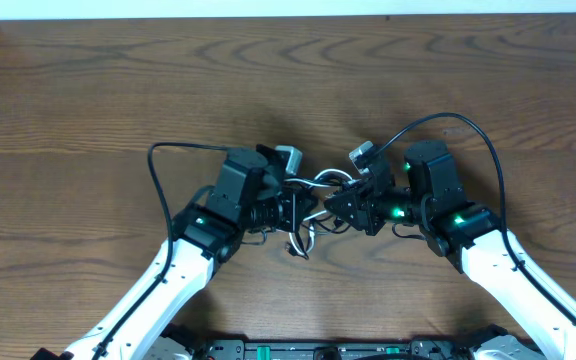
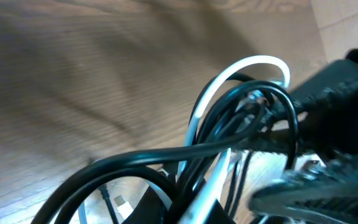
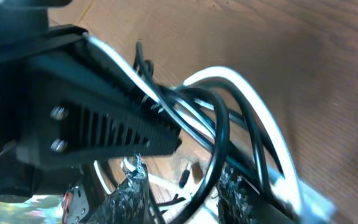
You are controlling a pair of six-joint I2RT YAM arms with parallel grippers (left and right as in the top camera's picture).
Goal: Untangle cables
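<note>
Two cords [image 1: 325, 180] tangled, none freed: left end effector [image 1: 300, 206] clamped on them, right end effector [image 3: 179, 190] parted around the black one [image 3: 219, 124].

No text, label or number is readable anywhere.

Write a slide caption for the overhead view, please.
Left gripper and right gripper meet at the tangled white and black cables on a wooden table.

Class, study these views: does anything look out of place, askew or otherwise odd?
Yes. The white cable and black cable are looped through each other in one snarl at the middle of the table, not lying apart.
</note>
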